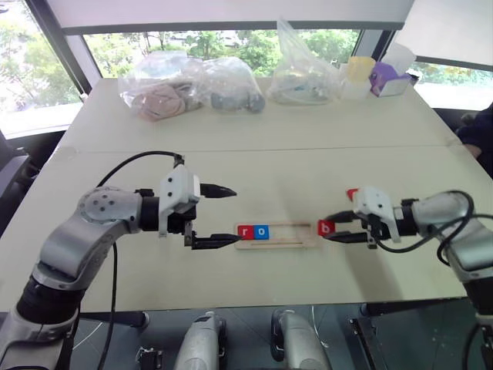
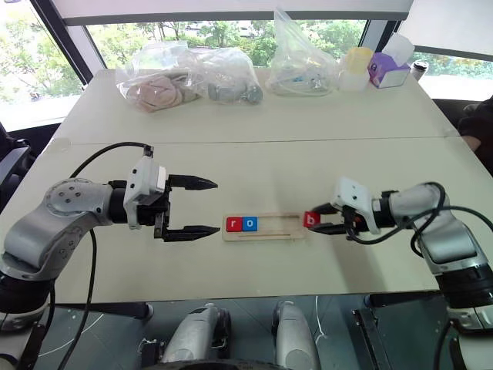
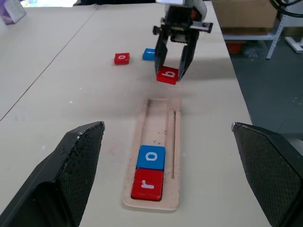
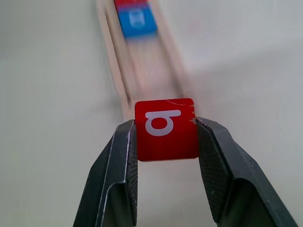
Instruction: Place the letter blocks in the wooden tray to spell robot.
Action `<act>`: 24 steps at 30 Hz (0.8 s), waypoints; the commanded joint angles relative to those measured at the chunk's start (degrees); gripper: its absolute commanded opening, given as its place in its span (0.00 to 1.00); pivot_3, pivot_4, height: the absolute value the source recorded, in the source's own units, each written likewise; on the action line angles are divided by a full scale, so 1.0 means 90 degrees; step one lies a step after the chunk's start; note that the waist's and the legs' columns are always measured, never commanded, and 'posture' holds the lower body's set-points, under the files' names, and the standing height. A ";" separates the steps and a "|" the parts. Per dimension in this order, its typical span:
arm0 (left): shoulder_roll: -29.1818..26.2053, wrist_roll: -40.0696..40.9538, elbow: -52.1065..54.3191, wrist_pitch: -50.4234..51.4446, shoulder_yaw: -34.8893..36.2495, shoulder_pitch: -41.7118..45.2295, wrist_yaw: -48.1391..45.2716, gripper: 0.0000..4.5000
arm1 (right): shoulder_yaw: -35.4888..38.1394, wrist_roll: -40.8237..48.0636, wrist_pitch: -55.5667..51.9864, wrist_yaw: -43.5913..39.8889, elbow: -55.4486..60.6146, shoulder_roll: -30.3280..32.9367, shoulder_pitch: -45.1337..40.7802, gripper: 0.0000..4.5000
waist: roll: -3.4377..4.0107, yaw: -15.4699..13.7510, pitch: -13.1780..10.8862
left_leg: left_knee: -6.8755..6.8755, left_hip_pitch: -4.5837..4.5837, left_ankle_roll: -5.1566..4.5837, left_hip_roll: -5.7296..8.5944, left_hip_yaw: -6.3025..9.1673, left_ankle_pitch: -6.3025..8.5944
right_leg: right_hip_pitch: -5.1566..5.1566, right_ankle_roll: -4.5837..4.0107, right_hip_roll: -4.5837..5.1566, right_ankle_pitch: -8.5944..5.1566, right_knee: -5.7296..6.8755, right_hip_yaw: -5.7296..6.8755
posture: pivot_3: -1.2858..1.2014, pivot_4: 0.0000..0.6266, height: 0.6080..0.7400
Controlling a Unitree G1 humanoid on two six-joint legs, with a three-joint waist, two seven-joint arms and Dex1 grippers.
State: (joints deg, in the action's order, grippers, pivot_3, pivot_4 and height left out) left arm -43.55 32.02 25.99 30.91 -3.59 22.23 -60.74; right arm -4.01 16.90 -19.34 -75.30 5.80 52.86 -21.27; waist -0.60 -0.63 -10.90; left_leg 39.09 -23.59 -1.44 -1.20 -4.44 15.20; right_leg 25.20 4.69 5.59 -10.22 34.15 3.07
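Note:
The wooden tray (image 1: 293,232) lies lengthwise on the table between my two grippers. A red r block (image 1: 245,231) and a blue o block (image 1: 262,231) sit side by side at its left end. My right gripper (image 2: 314,221) is shut on a red b block (image 4: 165,128) and holds it just above the table off the tray's right end. My left gripper (image 1: 232,216) hangs open and empty to the left of the tray. Beyond the right gripper, a red o block (image 3: 121,58) and a blue block (image 3: 148,54) lie flat on the table.
Three clear plastic bags (image 1: 162,92) with soft items line the table's far side. Beside them stand a yellow container (image 1: 358,69) and a purple tissue box (image 1: 389,79). A seam (image 1: 254,150) crosses the tabletop behind the tray. The table's front edge runs close below the tray.

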 commanded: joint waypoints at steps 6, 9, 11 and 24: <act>-0.0337 -0.0192 0.0123 -0.0268 0.0109 -0.0165 -0.0228 1.00 | -0.1044 -0.0342 -0.0264 0.0111 0.0134 -0.0713 -0.0722 0.26 | -0.0001 -0.0001 0.0000 | 0.0002 -0.0021 0.0001 0.0005 -0.0004 0.0000 | 0.0014 -0.0003 0.0005 0.0001 -0.0008 0.0000 | 0.52 0.24 1.00; -0.0474 -0.0173 0.0162 -0.0296 0.0176 -0.0278 -0.0314 1.00 | -0.1371 -0.0624 -0.0068 0.0129 -0.0128 -0.0976 -0.0975 0.26 | -0.0001 0.0004 0.0000 | 0.0006 -0.0039 0.0000 0.0006 -0.0005 0.0000 | 0.0028 -0.0004 0.0006 0.0003 -0.0007 -0.0001 | 0.52 0.24 1.00; -0.0539 -0.0135 0.0202 -0.0285 0.0207 -0.0324 -0.0356 1.00 | -0.1484 -0.0704 -0.0009 0.0143 -0.0338 -0.1183 -0.1157 0.26 | 0.0000 0.0002 0.0000 | 0.0005 -0.0040 0.0000 0.0006 -0.0004 0.0000 | 0.0030 -0.0004 0.0005 0.0003 -0.0005 0.0001 | 0.52 0.24 1.00; -0.0615 -0.0189 0.0353 -0.0415 0.0248 -0.0586 -0.0287 1.00 | -0.1634 -0.0962 0.0247 0.0100 -0.0887 -0.1485 -0.1331 0.26 | 0.0000 0.0003 0.0000 | 0.0006 -0.0045 0.0000 0.0008 0.0000 -0.0001 | 0.0030 -0.0004 0.0003 0.0003 -0.0003 0.0004 | 0.52 0.24 1.00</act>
State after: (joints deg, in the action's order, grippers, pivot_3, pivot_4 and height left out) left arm -48.42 30.46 27.55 28.20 -3.08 16.98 -63.49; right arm -19.29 8.09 -18.12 -74.45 -2.55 39.87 -32.74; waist -0.60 -0.60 -10.90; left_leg 39.14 -24.00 -1.44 -1.13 -4.43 15.20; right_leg 25.47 4.66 5.61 -10.19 34.12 3.11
